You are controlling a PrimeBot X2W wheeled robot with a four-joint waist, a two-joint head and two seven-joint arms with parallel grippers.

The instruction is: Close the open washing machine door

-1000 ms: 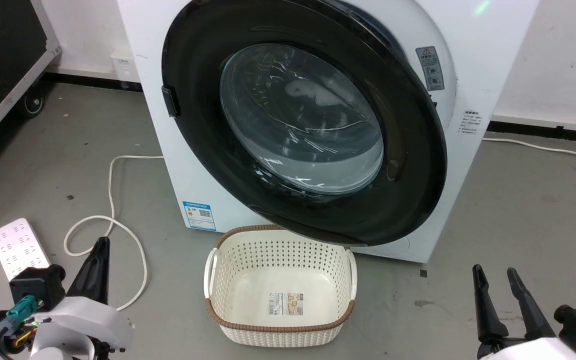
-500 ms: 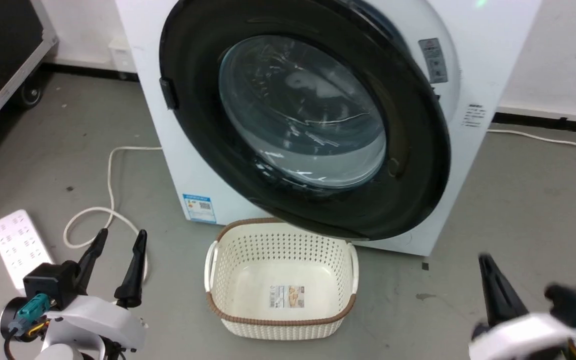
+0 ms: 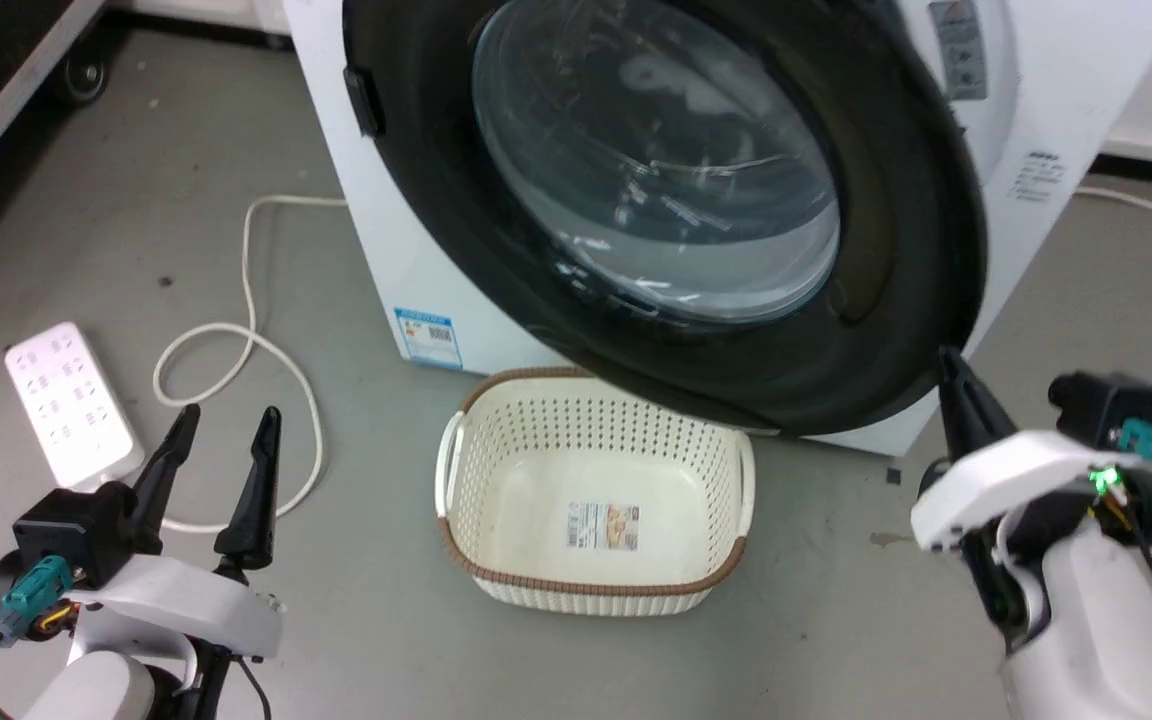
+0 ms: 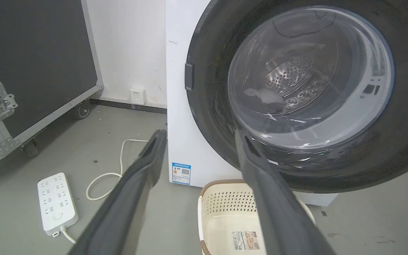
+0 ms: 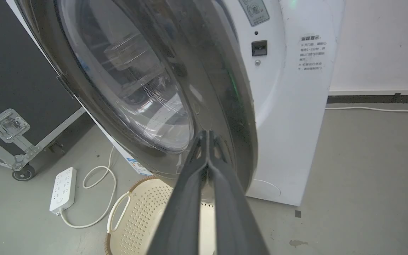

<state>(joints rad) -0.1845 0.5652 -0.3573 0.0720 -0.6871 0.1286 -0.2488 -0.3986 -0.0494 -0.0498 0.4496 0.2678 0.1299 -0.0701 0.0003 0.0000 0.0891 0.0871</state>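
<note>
The washing machine (image 3: 386, 250) is a white box, and its door (image 3: 656, 170), a black-rimmed disc with a bulging glass centre, stands ajar, swung out over the floor. Through the glass the steel drum (image 4: 292, 78) shows. My right gripper (image 3: 951, 365) is shut with nothing in it, its tips just below the door's lower right rim; in the right wrist view the joined fingertips (image 5: 207, 134) lie against the rim's edge (image 5: 239, 117), and contact is unclear. My left gripper (image 3: 224, 418) stands open at the lower left, away from the door (image 4: 310, 71).
A cream perforated basket (image 3: 596, 420) sits on the floor right below the door. A white power strip (image 3: 71, 400) and its looping cable (image 3: 246, 260) lie left of the machine. A black wheeled case (image 4: 30, 53) stands at the far left.
The head camera has moved closer and lower. My right gripper moved toward the door's lower right rim and went from open to shut. My left gripper opened, so both its fingers show.
</note>
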